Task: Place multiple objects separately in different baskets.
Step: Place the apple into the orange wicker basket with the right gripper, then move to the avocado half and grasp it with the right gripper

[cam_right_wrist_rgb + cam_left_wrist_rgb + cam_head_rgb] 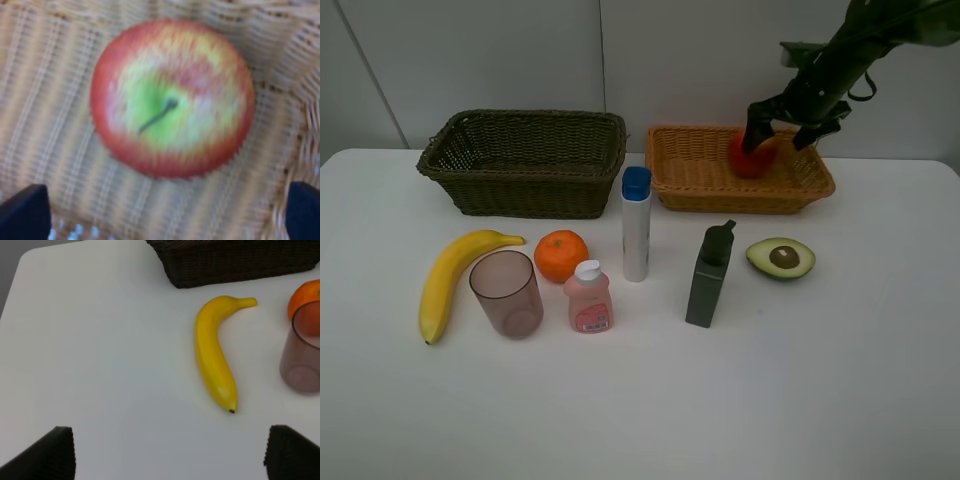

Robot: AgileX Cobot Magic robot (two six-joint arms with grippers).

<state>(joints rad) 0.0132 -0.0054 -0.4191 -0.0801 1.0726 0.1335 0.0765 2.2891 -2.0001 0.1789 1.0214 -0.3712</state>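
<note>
The red apple [752, 157] lies in the orange-tan basket [700, 187] at the desk's [820, 390] back edge, the right gripper [778, 138] spread above it. Seven others, the banana [215, 355] among them, wait on the desk; the left gripper [170, 455] is spread and empty.

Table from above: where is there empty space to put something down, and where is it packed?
Free: the whole near strip of table in front of the banana and dark bottle; also right of the avocado half. Crowded: the middle row, banana to cup to orange.
</note>
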